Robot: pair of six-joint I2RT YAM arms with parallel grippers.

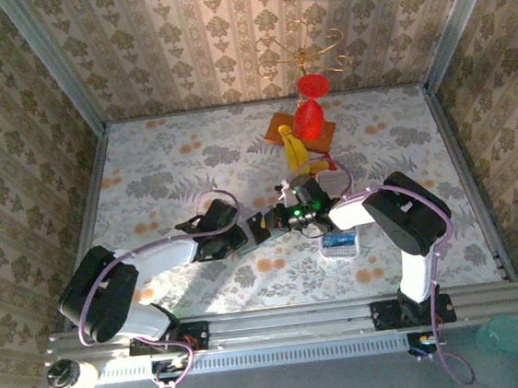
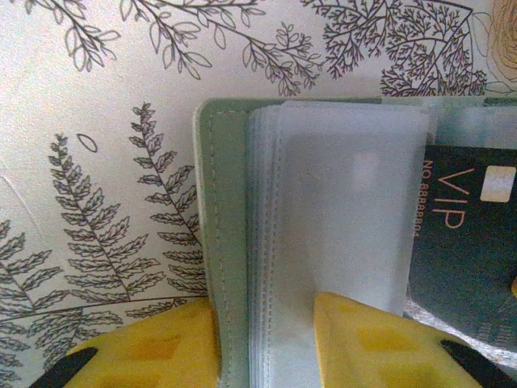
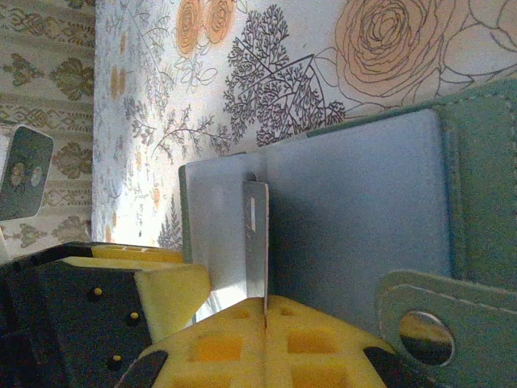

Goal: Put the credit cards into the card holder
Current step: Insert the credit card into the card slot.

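Right gripper [image 3: 265, 311]: yellow pads pressed together on a thin dark card [image 3: 257, 234], seen edge-on. The card stands upright from the pads, its edge against a clear sleeve page of the card holder [image 3: 477, 186]. The holder's green cover runs along the right, and its snap tab [image 3: 420, 323] is just beside the right pad.

Left gripper [image 2: 262, 311]: part open around the card holder's edge. One yellow finger is outside the sage-green cover, the other on the stack of clear sleeves [image 2: 347, 210], so cover edge and sleeves lie between them, not yet pinched. The holder lies open. A dark card marked VIP [image 2: 464, 259] is over its right side, held by the right gripper.

From above, the left gripper [image 1: 236, 241] and right gripper [image 1: 300, 214] meet tip to tip over the middle of the floral table [image 1: 164, 176], with the holder between them, mostly hidden.

A white tray [image 1: 326, 254] sits just beside the right arm's forearm with more credit cards [image 1: 341, 243] in it, one blue. Detail too small to read.
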